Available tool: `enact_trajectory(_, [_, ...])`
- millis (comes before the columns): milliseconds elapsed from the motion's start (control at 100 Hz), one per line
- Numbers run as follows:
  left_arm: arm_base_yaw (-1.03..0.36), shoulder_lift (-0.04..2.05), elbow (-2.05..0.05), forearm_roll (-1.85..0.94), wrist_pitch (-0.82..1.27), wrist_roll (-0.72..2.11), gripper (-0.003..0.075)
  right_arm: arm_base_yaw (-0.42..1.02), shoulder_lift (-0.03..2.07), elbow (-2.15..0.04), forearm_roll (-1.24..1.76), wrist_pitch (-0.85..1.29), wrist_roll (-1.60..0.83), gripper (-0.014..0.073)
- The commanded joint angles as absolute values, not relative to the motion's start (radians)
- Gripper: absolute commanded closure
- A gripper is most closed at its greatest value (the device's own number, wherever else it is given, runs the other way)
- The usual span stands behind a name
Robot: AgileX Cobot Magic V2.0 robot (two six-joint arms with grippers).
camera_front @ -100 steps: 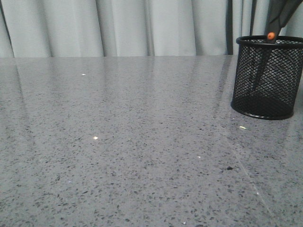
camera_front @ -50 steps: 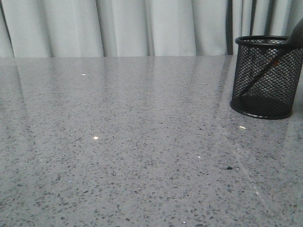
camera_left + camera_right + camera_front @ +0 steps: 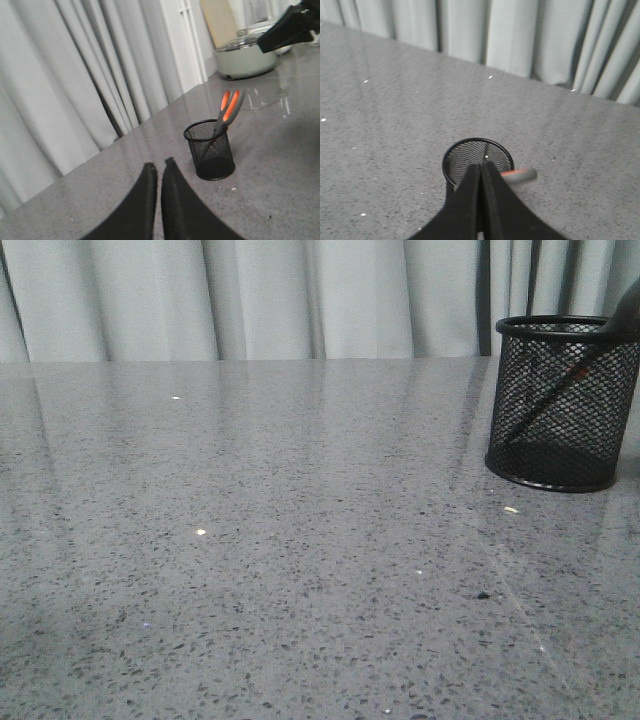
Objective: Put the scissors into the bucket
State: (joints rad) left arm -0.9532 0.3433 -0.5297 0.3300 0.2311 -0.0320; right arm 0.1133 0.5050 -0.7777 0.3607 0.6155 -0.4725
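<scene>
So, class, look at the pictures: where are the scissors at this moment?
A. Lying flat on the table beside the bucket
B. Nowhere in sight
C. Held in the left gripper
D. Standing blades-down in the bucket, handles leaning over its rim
D: the scissors stand blades-down in the bucket, their orange-lined handles sticking out above the rim at a slant.

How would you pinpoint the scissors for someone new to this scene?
On the grey speckled table, find the black mesh bucket near the curtains. The scissors lean inside it, blades down, the only thing with orange-lined grey handles above the rim.
</scene>
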Motion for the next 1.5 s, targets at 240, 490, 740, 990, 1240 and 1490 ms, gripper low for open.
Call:
enact_trajectory(240, [-0.959,0.352,-0.498,0.339,0.088,-0.043,0.0740,0.110,0.134,-0.498,0.373,0.345,-0.490,0.0641])
enact_trajectory(490, [-0.959,0.352,-0.498,0.336,0.088,-0.043,0.0739,0.110,0.103,-0.493,0.373,0.356,-0.490,0.0641])
enact_trajectory(740, [-0.959,0.352,-0.498,0.336,0.088,-0.043,0.0739,0.110,0.103,-0.493,0.373,0.359,-0.490,0.0641])
enact_trajectory(990, [-0.959,0.352,-0.498,0.336,0.088,-0.043,0.0740,0.110,0.103,-0.493,0.373,0.359,-0.490,0.0641])
enact_trajectory(1240, [-0.933,0.352,-0.484,0.307,0.094,-0.043,0.0739,0.110,0.103,-0.493,0.373,0.359,-0.490,0.0641])
enact_trajectory(1490, [-0.659,0.271,-0.305,0.187,0.042,0.074,0.0740,0.110,0.103,-0.493,0.373,0.359,-0.490,0.0641])
